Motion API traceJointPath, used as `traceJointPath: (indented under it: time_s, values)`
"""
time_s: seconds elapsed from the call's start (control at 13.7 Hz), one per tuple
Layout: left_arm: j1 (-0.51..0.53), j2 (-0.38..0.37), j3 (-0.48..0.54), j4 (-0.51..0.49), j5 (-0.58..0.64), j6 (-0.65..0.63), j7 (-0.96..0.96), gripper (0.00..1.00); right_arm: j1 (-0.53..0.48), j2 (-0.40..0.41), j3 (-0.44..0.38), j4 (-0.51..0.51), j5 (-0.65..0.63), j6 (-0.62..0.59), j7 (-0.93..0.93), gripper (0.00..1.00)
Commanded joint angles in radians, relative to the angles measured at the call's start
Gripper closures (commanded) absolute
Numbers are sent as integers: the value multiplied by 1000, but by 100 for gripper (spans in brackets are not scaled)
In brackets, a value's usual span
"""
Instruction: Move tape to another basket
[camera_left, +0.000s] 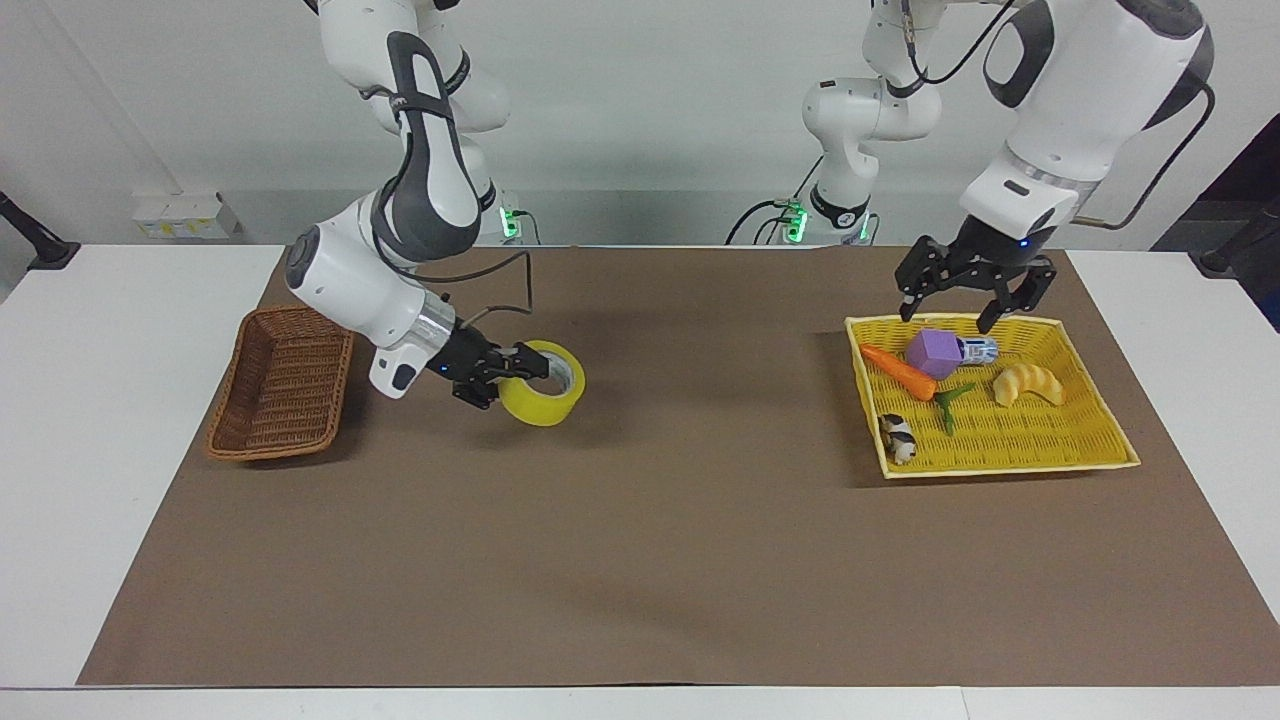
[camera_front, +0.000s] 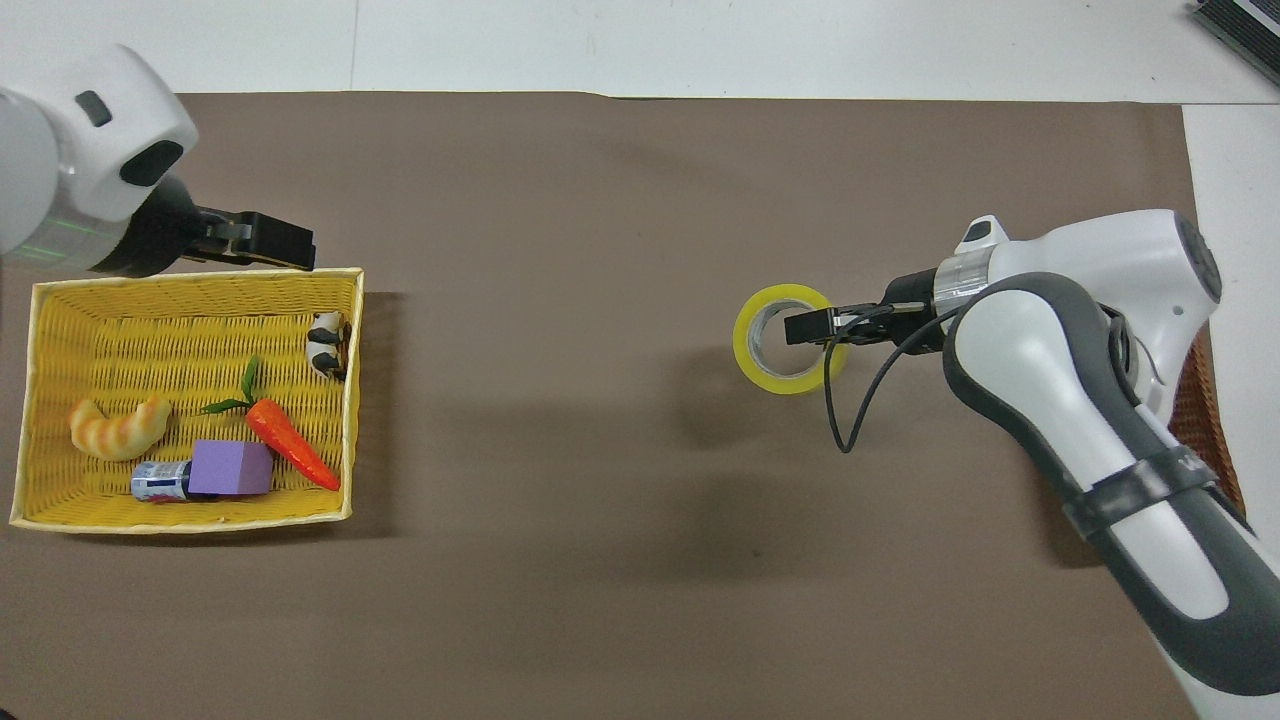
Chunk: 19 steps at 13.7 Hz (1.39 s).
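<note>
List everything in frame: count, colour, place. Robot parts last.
tape: 1, yellow roll with pale core, held off the mat beside the wicker basket
wicker basket: 1, brown, at the right arm's end of the table
mesh tray: 1, bright yellow, at the left arm's end of the table
carrot: 1, orange with green top, in the mesh tray
purple block: 1, in the mesh tray, beside the carrot
small can: 1, blue and white, against the purple block
croissant toy: 1, yellow, in the mesh tray
cow figure: 1, black and white, in a tray corner
mat: 1, brown, covers the table
right gripper: shut on the tape
left gripper: open, over the mesh tray's rim
</note>
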Motion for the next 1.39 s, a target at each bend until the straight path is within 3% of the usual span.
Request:
traceJointPath:
  time_s: [0.0, 0.51, 0.88, 1.17, 1.31]
  values:
    - [25, -64, -11, -6, 52, -84, 79, 0, -62, -13, 8, 24, -76, -27, -20, 100]
    - [27, -104, -10, -32, 54, -171, 83, 0, -179, -45, -5, 85, -381, -90, -11, 100]
    - [48, -99, -10, -30, 52, -163, 73, 0, -333, -53, -39, 84, -668, -80, -169, 100]
    - [48, -99, -10, -30, 52, -164, 73, 0, -387, -122, -41, -43, -903, -64, -160, 100]
    - [48, -101, -11, -30, 52, -164, 73, 0, -418, -123, -41, -124, -937, 29, -150, 85]
